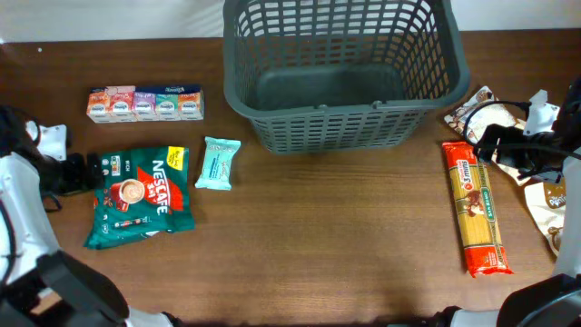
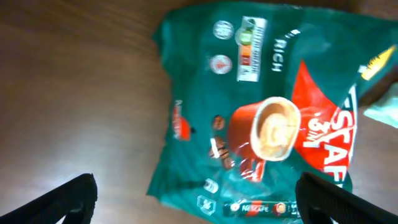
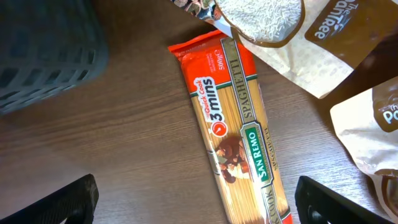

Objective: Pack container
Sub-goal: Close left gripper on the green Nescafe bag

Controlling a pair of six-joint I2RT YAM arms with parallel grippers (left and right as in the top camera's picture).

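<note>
The dark grey lattice basket (image 1: 340, 73) stands at the back centre, with nothing visible inside; its corner shows in the right wrist view (image 3: 43, 50). A green Nescafe pouch (image 1: 141, 195) lies at the left, also in the left wrist view (image 2: 261, 118). My left gripper (image 2: 199, 199) is open, hovering above the pouch's near end. A red spaghetti packet (image 1: 477, 204) lies at the right, also in the right wrist view (image 3: 242, 130). My right gripper (image 3: 199, 199) is open above it, empty.
A row of small juice cartons (image 1: 145, 103) lies at the back left. A light blue snack packet (image 1: 218, 163) lies beside the pouch. Brown and white rice bags (image 1: 481, 113) (image 3: 280, 31) lie at the right edge, next to the spaghetti.
</note>
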